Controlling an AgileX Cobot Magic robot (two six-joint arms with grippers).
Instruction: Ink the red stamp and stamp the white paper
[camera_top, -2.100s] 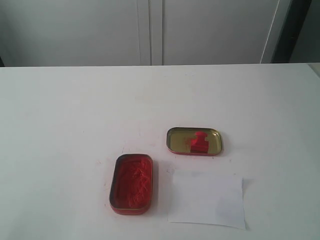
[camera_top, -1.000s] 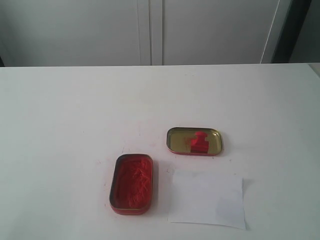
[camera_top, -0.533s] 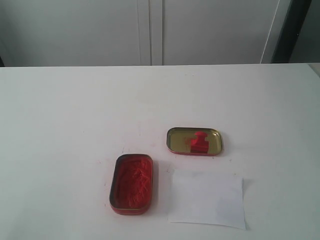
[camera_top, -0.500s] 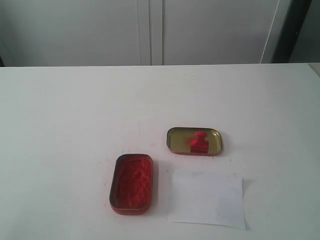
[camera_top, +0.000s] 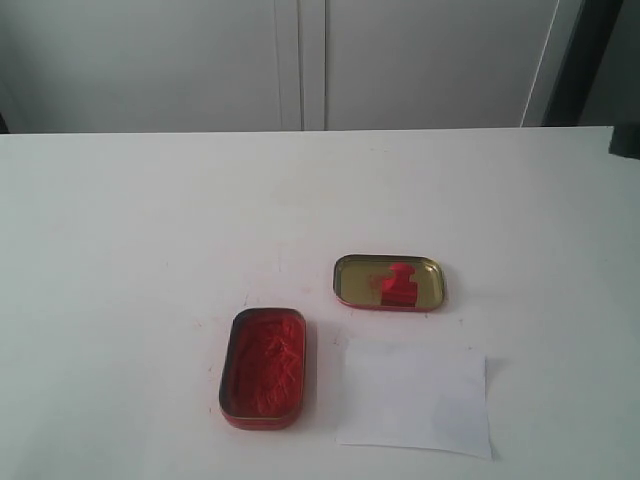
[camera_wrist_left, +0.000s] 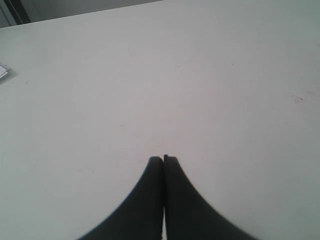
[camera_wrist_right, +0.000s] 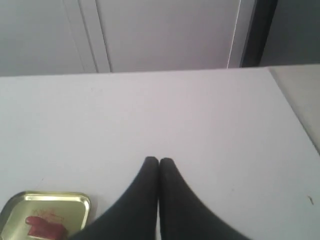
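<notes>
The small red stamp (camera_top: 397, 284) lies inside the gold-lined tin lid (camera_top: 430, 275) right of the table's middle. Its red shape (camera_wrist_right: 46, 226) also shows in the right wrist view, in the lid (camera_wrist_right: 75, 202). The white paper (camera_top: 413, 397) lies flat near the front edge, just in front of the lid; no seal print shows on it. The open tin of red ink paste (camera_top: 264, 366) sits left of the paper. My right gripper (camera_wrist_right: 159, 160) is shut and empty over bare table beside the lid. My left gripper (camera_wrist_left: 163, 158) is shut and empty over bare table.
The white table (camera_top: 150, 220) carries all of these things. Grey cabinet doors (camera_top: 300, 60) stand behind it. A dark shape (camera_top: 627, 140) shows at the right edge of the exterior view. A small pale object (camera_wrist_left: 3, 71) lies at the table's edge in the left wrist view.
A dark shape has come into the exterior view at the far right edge. The stamp, lid, tin and paper have not moved.
</notes>
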